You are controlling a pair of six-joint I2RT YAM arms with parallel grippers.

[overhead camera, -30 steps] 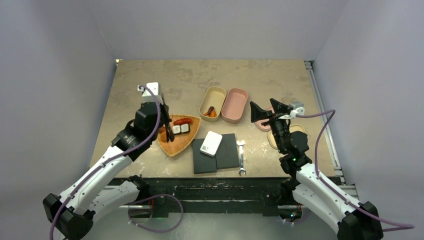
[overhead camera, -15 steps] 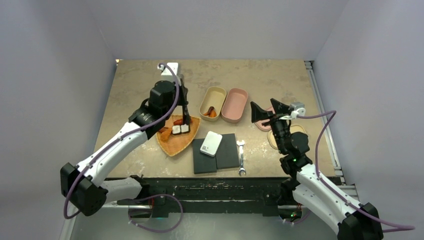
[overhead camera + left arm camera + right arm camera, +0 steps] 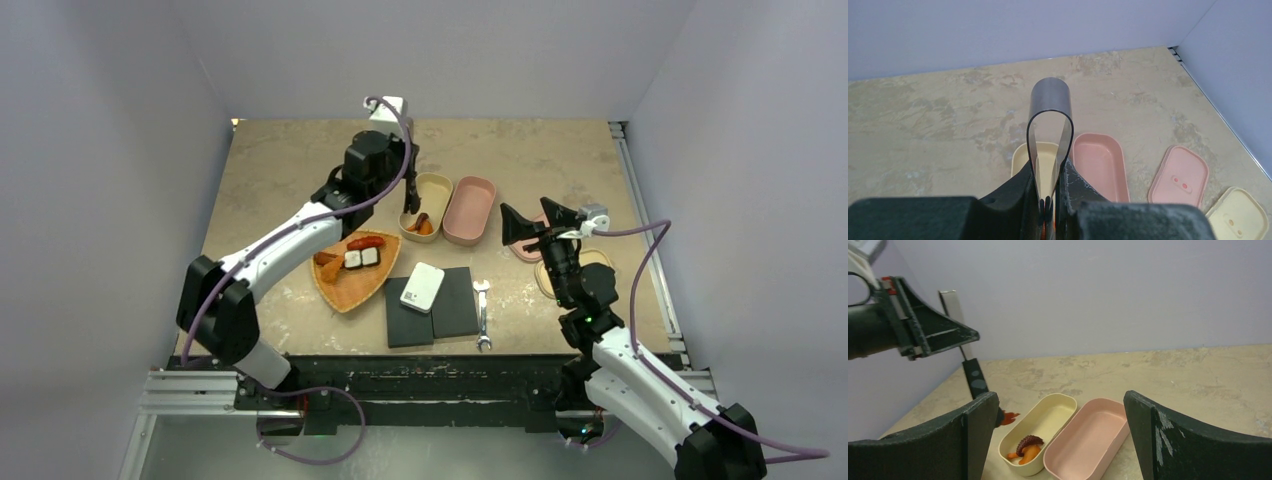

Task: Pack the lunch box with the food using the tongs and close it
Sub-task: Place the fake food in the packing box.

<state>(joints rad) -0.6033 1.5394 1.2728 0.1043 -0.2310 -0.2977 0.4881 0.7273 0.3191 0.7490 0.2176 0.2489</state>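
My left gripper point(image 3: 407, 172) is shut on the slim metal tongs point(image 3: 1050, 114), which hang down by the near left rim of the cream lunch box point(image 3: 425, 205). The tongs' black tips point(image 3: 974, 379) pinch a small red piece of food point(image 3: 1008, 417) just outside that rim. Inside the cream box lie a purple-brown piece and an orange piece point(image 3: 1029, 447). Beside it stands the pink lunch box point(image 3: 470, 210), with nothing in it. More food, red, black-and-white and orange-brown point(image 3: 360, 256), sits on a wooden plate point(image 3: 350, 290). My right gripper point(image 3: 525, 226) stands open, facing both boxes from the right.
A pink lid point(image 3: 1180, 175) and a cream lid point(image 3: 1235, 217) lie right of the boxes, by my right arm. Two black pads with a small white box point(image 3: 423, 287) on them and a silver wrench point(image 3: 483, 315) lie at the front.
My left arm has swung from the wooden plate back and right to the cream lunch box, carrying the tongs with the red piece. The right arm has not moved.
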